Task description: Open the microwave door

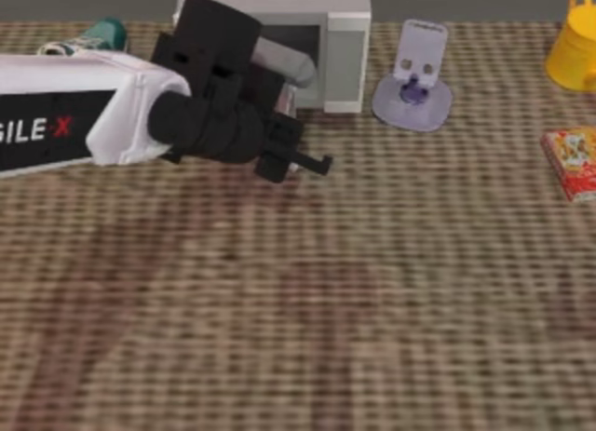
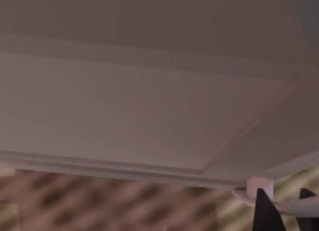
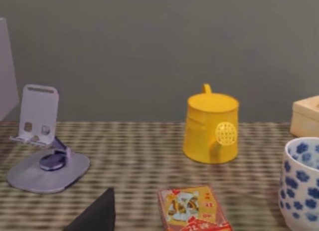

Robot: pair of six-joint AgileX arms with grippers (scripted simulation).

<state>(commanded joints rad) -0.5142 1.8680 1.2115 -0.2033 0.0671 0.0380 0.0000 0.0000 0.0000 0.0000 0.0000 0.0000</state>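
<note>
Left gripper: at the microwave's front, fingers astride the door's small handle; grip width unclear.
Microwave door: directly ahead, swung ajar.
Microwave: behind; contents unseen.
Right gripper: out of view.

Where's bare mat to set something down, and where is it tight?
Free: the whole near half of the table, below the left gripper and card box. Also the strip between phone stand and yellow watering can. Crowded: the far-left edge, where the left arm reaches the microwave, sneaker beside it.
</note>
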